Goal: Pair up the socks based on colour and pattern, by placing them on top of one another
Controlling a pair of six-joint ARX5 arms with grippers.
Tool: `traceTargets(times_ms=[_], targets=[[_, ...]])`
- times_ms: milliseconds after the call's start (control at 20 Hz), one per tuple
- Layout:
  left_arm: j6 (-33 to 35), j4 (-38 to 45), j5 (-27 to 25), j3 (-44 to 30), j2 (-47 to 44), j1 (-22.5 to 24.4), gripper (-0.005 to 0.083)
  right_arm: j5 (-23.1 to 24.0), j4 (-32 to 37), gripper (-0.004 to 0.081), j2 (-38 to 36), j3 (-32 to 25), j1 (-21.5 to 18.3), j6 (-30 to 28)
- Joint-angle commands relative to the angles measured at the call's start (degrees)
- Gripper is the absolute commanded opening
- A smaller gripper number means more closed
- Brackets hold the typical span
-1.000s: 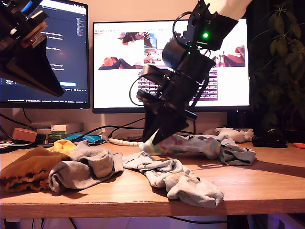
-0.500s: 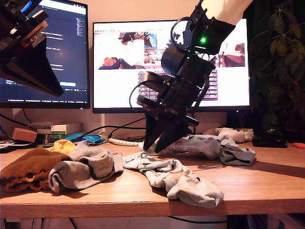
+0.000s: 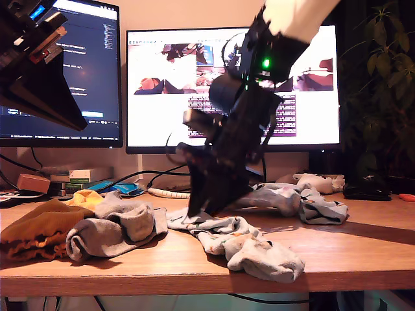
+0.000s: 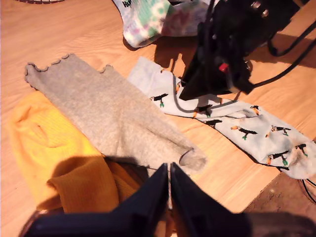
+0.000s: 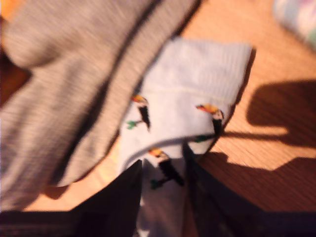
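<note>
**A:** Layout?

**B:** Everything sits on the wooden desk surface (image 3: 363,249). Toward the exterior view's left is a mustard-yellow ribbed sock (image 4: 44,148), with a plain grey frilly-cuffed sock (image 4: 108,113) lying partly over it. In the centre is a pale grey-blue sock with small toucan prints (image 4: 256,133). Its cuff end is right by the grey one; can't tell if they touch. Farther back is a white pink-green tie-dye sock (image 4: 153,19). Can't count how many socks are in each heap, and nothing reads as a finished pair.

**A:** Hands?

**B:** My second hand (image 3: 202,208) is down over the printed sock near its cuff. Its fingers are spread with fabric between them. It doesn't look pinched, though the second wrist view is blurred. My first hand (image 4: 170,173) is raised at the exterior view's upper left, above the mustard and grey socks. Its fingers are pressed together and it carries nothing.

**A:** Handling?

**B:** Light, limp knit with no breakage risk. It'll drape and fold, and it may drag a neighbour along. My call: pinch the ribbed cuff band (image 5: 207,59), where the knit looks thickest. Bite a fold, not a single layer. Lift clear before carrying so the toe end doesn't snag the grey sock.
</note>
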Motion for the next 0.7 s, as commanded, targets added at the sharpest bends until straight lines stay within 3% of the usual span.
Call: traceTargets(times_ms=[0,100,200,400,550,650], targets=[[-0.4,0.3,0.1,-0.5,-0.5,-0.2,-0.0022,0.2,0.3,0.0195,1.4,0.0,0.2,-0.1],[-0.4,0.3,0.1,-0.5,-0.5,-0.2,-0.0022,1.1,0.9,0.0129,1.6,0.0,0.2,0.0],[-0.4,0.3,0.1,-0.5,-0.5,-0.2,-0.0022,3.2,2.5,-0.0018,1.8,0.0,0.2,0.2],[-0.8,-0.1,0.1,-0.5,-0.5,-0.2,-0.0022,7.2,7.1,-0.0012,1.8,0.0,-0.4,5.6],[-1.3,0.0,0.1,-0.5,-0.5,-0.2,-0.0022,7.7,7.4,-0.0012,1.8,0.0,-1.0,7.7],[-1.3,-0.1,0.1,-0.5,-0.5,-0.2,-0.0022,11.6,8.0,-0.0012,1.8,0.0,-1.1,10.3]])
